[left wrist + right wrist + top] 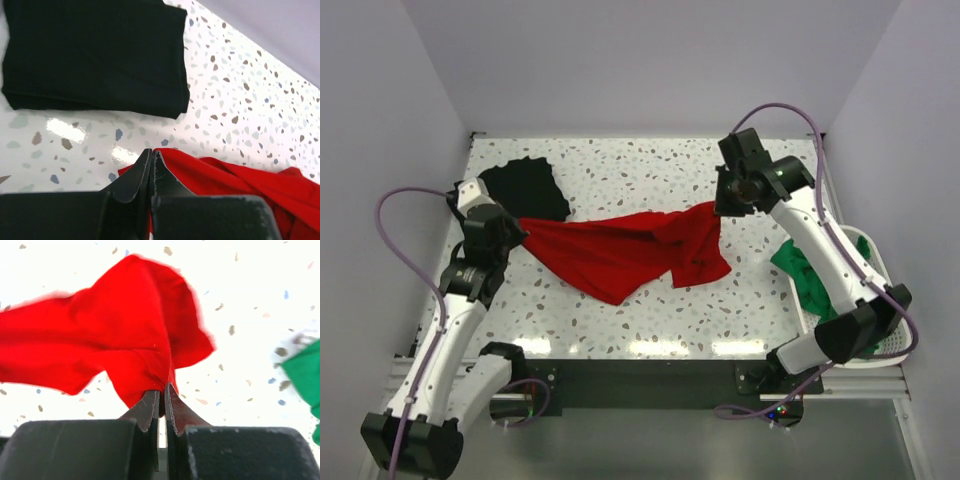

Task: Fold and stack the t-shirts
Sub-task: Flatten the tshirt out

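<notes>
The red t-shirt (pixel 620 250) hangs stretched between both grippers over the middle of the table, sagging toward the front. My left gripper (pixel 520 232) is shut on its left corner, seen in the left wrist view (pixel 151 152). My right gripper (pixel 720 207) is shut on its right end, seen in the right wrist view (pixel 162 388), where the red cloth (pixel 125 325) drapes away from the fingertips. The black t-shirt (pixel 525 188) lies folded at the back left, also in the left wrist view (pixel 95 50). The green t-shirt (pixel 805 272) spills from the basket on the right.
A white perforated basket (pixel 880 270) stands at the table's right edge under my right arm. White walls close the back and both sides. The speckled tabletop (pixel 640 170) shows behind the red shirt.
</notes>
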Motion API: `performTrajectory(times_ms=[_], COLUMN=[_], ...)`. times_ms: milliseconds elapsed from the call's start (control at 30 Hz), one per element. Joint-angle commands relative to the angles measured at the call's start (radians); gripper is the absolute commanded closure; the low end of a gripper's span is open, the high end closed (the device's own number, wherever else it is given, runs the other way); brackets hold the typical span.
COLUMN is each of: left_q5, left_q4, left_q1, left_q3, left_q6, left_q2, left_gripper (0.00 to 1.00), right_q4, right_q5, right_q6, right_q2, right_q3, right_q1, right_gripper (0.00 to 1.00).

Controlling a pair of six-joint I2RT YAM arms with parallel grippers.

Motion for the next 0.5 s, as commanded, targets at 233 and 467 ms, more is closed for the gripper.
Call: performTrajectory(times_ms=[233,467], left_q5=[-0.155,-0.001], left_q4=[-0.039,0.044], left_q1=[0.006,0.006], left_q3=[-0.08,-0.01], left_q6=[0.112,0.207], left_q2=[0.005,0.142], left_gripper=[1.0,1.0], right_q4=[0.159,0.184], right_q5=[0.015,-0.033], right_q6=[-0.077,-0.127], right_q2=[0.051,0.193], right_q3=[-0.261,-0.169], right_q1=[-0.229,-0.273], right_gripper=[0.92,0.5])
